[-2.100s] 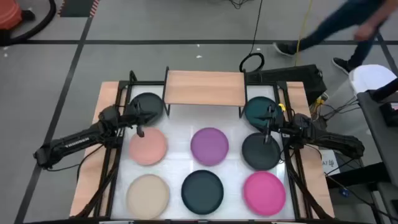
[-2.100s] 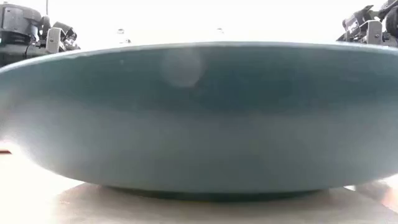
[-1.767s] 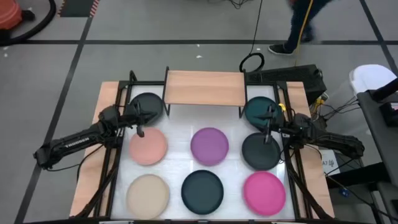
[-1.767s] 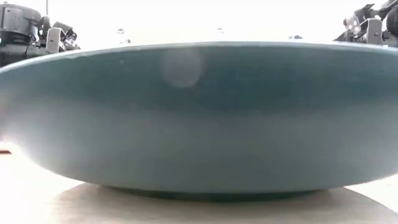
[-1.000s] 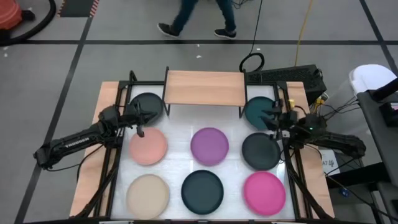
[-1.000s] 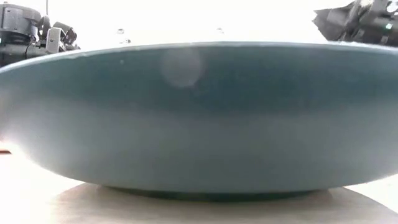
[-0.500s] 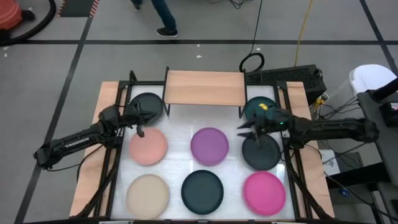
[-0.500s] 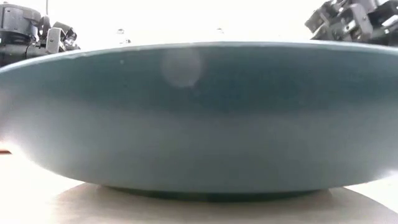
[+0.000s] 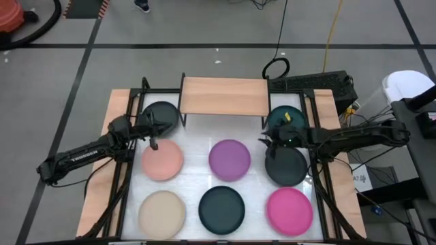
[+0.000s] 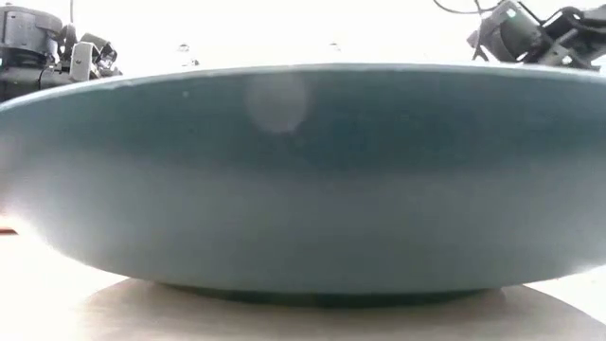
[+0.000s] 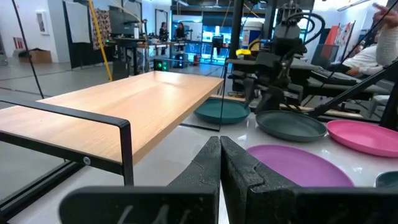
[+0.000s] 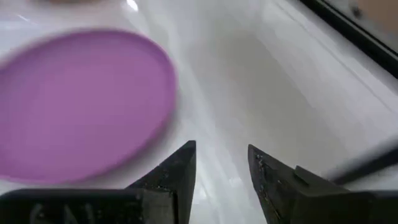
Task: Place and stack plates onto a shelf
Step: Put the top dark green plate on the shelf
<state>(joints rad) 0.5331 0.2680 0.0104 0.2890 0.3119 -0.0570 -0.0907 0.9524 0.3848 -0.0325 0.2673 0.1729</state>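
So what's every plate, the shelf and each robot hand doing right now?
Shelf: bare, no plates on it.
Eight plates: all flat on the table, none stacked.
Purple plate: untouched.
Left gripper: shut, empty, beside the pink plate.
Right gripper: open, empty, between the purple plate and the teal plate.

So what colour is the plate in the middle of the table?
Purple plate, clearest in the high view.

table (image 9: 257, 155): eight plates | shelf (image 9: 225, 96): bare, at far edge
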